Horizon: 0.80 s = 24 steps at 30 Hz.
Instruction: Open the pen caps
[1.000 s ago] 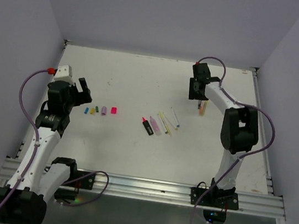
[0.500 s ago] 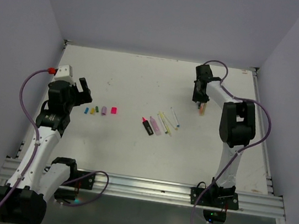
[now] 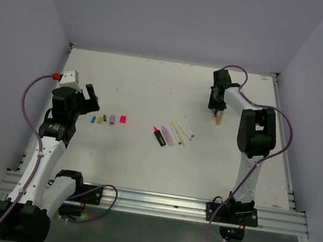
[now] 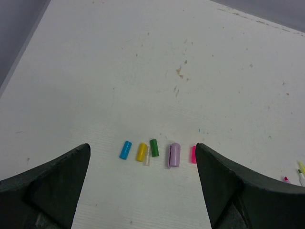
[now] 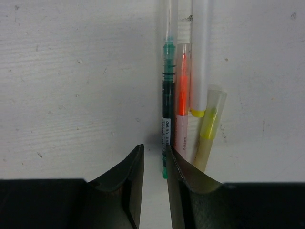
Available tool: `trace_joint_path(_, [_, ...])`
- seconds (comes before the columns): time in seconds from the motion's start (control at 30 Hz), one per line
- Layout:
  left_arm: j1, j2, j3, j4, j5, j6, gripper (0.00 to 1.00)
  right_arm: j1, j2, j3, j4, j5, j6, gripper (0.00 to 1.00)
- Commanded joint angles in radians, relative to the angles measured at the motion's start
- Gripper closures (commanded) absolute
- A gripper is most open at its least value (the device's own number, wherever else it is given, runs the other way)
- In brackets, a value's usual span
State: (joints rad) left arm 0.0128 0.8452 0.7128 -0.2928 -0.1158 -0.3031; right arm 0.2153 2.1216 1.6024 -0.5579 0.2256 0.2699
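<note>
The right pincer (image 5: 154, 148) stands nearly shut, a slim gap between its black fingers. The end of the green-ink pen (image 5: 165, 95) lies in that gap, against the finger nearer the other pens; whether it is actually clamped I cannot tell. To do this step well, I judge the pincer should seat squarely on that thin barrel alone, clear of the orange pen (image 5: 182, 90) touching it. It should hold firmly, since slick round plastic will roll or slip. Beside these lie a white pen (image 5: 199, 52) with a yellow tip and a translucent yellowish pen (image 5: 210, 126), all 4 bunched parallel on the matte, scuffed white tabletop (image 5: 71, 71). Well apart, the left pincer (image 4: 143, 145) hangs wide open and empty above the pen caps (image 4: 174, 154): 6 short stubby cylinders in a row, blue, yellow, clear, green, lilac, pink. The loose pens (image 3: 171, 134) lie mid-tabletop.
</note>
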Motion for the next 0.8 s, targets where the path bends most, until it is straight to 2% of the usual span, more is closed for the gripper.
trace_joint_path(0.0, [-0.002, 0.002, -0.001, 0.058, 0.005, 0.016, 0.06, -0.004, -0.037, 0.001, 0.035, -0.011, -0.001, 0.71])
trace_joint_path(0.57, [-0.002, 0.005, -0.001, 0.06, 0.011, 0.018, 0.06, -0.002, -0.072, -0.007, 0.072, 0.047, -0.021, 0.71])
trace_joint_path(0.77, [-0.002, 0.006, -0.003, 0.06, 0.018, 0.018, 0.07, -0.005, -0.025, 0.021, 0.069, 0.015, -0.026, 0.71])
